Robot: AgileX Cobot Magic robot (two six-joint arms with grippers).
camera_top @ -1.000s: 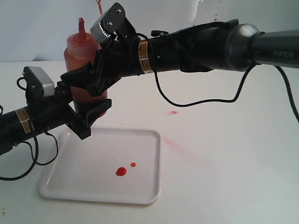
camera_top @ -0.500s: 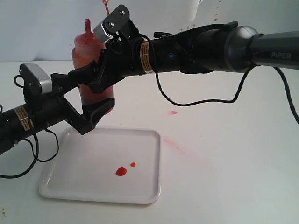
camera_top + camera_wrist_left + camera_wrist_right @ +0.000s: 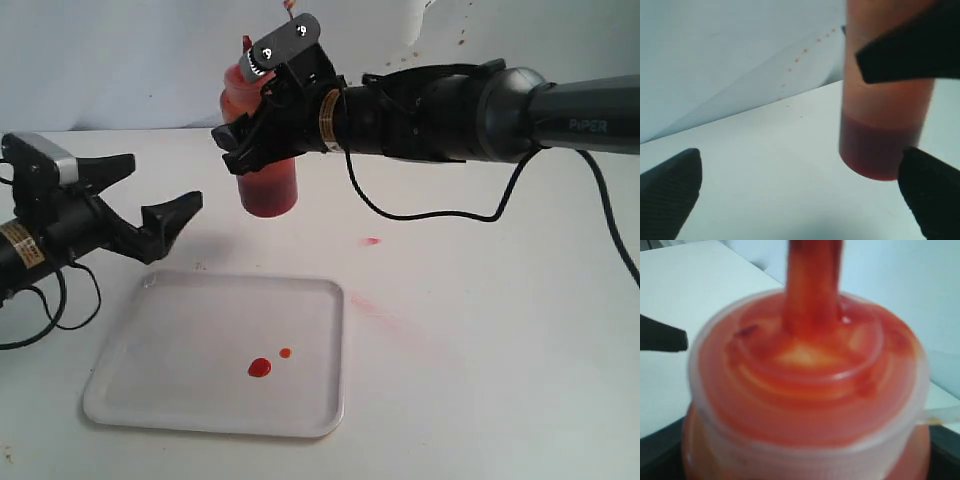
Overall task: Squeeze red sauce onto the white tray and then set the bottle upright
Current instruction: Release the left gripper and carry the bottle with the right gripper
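The bottle (image 3: 268, 170) is upright beyond the far edge of the white tray (image 3: 180, 340), and my right gripper (image 3: 255, 140) is shut around its upper body. Its base hangs clear of the table. In the right wrist view the smeared bottle top (image 3: 805, 370) and nozzle (image 3: 812, 285) fill the frame. My left gripper (image 3: 148, 190) stands open to the left of the bottle, holding nothing. Its wrist view shows the bottle (image 3: 882, 140) beside one fingertip (image 3: 930, 195). Two drops of red sauce (image 3: 259, 368) lie on the tray.
Pink smears mark the table right of the tray (image 3: 371, 241). A black cable (image 3: 430, 214) loops under the right arm. The left arm's cable (image 3: 60, 310) hangs by the tray's left corner. A pale wall with red specks stands behind.
My left gripper has let go of the bottle and drawn back to the left, open. My right gripper has carried the upright bottle to the right, away from the tray.
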